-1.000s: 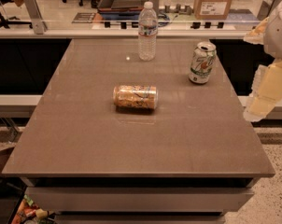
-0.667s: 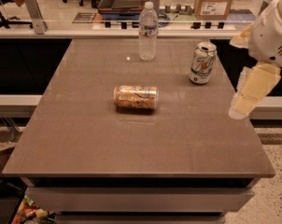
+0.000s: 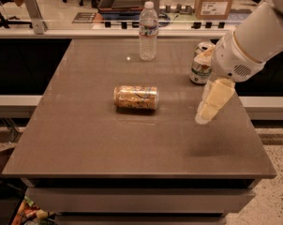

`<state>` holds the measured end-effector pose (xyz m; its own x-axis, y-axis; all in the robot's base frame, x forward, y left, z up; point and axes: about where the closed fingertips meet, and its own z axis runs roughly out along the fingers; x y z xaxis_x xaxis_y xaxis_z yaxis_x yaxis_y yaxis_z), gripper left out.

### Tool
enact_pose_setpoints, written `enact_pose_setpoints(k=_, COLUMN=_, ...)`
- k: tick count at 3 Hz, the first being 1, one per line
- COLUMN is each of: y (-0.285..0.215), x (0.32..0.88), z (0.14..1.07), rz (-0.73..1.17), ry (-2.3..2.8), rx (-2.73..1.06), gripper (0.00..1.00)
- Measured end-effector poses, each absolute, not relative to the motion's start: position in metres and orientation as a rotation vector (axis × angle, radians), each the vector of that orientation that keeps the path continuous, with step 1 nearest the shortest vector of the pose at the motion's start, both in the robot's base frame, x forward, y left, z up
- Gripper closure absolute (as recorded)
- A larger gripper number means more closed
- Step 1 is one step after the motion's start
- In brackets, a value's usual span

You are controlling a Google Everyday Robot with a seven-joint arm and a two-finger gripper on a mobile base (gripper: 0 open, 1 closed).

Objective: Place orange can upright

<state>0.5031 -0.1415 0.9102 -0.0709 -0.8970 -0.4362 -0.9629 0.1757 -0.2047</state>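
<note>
The orange can (image 3: 136, 97) lies on its side near the middle of the brown table (image 3: 85, 139), its long axis left to right. My gripper (image 3: 206, 112) hangs above the table to the right of the can, well apart from it, pointing down and left. It holds nothing. The white arm (image 3: 254, 36) reaches in from the upper right.
A white-and-green can (image 3: 200, 64) stands upright at the right, partly hidden behind my arm. A clear water bottle (image 3: 148, 32) stands at the back middle. Behind the table is a counter with a cardboard box (image 3: 215, 1).
My arm and gripper have moved left and inward over the table, from its right edge toward the orange can. The can, bottle and other can have not moved.
</note>
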Motion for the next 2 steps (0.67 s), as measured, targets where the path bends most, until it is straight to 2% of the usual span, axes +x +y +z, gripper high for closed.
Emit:
enact_pose_setpoints(k=1, y=-0.112, x=0.508, z=0.897, rz=0.201, ry=1.981, rx=-1.797, gripper=0.00)
enact_pose_setpoints(k=2, y=-0.085, x=0.515, z=0.889, rz=0.129, ry=2.011, rx=-1.851, gripper=0.00)
